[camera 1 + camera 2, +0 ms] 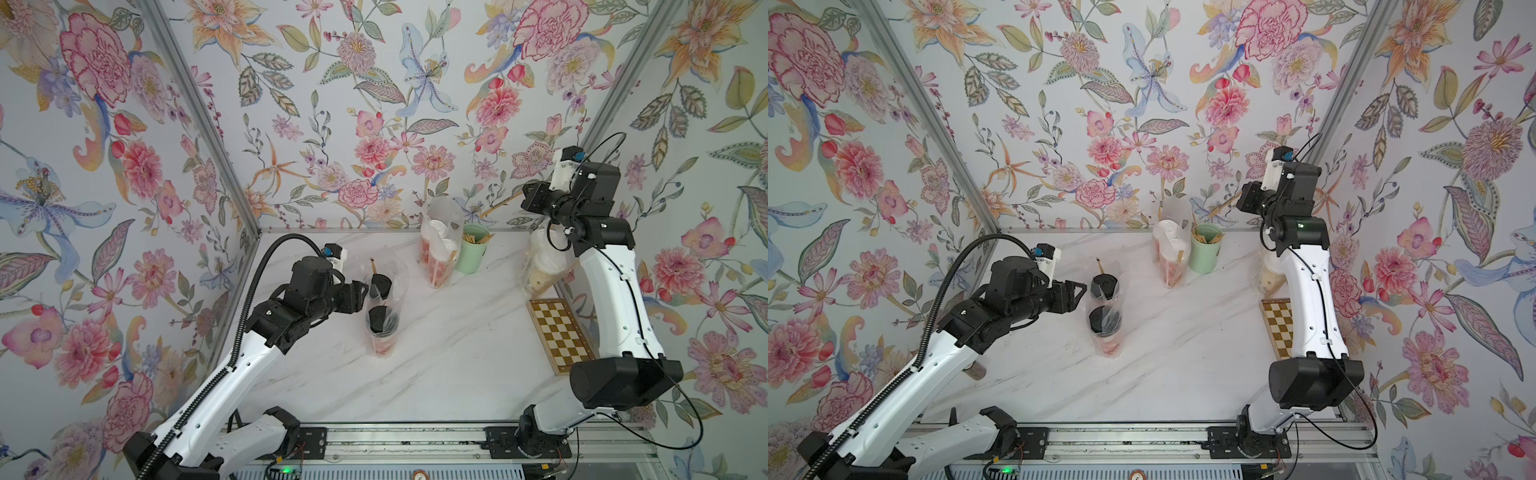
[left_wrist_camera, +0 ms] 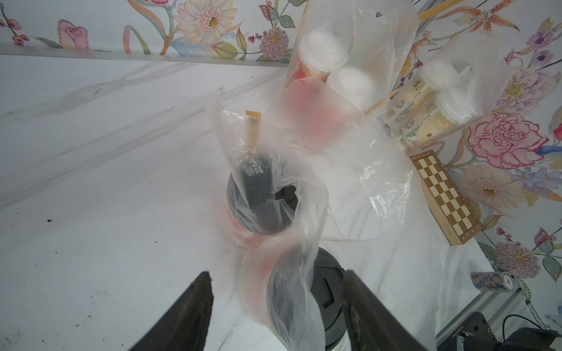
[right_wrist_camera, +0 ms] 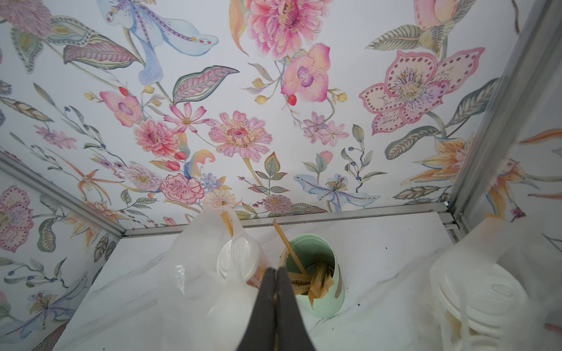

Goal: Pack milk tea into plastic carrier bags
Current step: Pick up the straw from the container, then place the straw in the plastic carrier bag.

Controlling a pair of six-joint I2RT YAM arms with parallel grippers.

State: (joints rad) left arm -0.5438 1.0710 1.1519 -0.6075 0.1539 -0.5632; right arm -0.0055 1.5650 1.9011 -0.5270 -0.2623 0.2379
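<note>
Three carrier bags of milk tea stand on the marble surface (image 1: 436,353). The left hand (image 1: 1080,291) waits open beside the bag (image 1: 388,332) of two black-lidded cups (image 1: 382,320). The right hand (image 3: 276,270), closed on a brown straw (image 1: 496,206), hovers over the mint-green cup (image 1: 471,249). The film looks thin and slippery and the full cups heavy, so the loop handles (image 2: 234,142) seem the safest hold.

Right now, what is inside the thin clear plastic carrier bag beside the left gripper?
Two red-orange cups with black lids, the nearer and the farther, plus a brown straw standing by the farther. The crinkled bag blurs their lower halves; its bottom is hidden.
</note>
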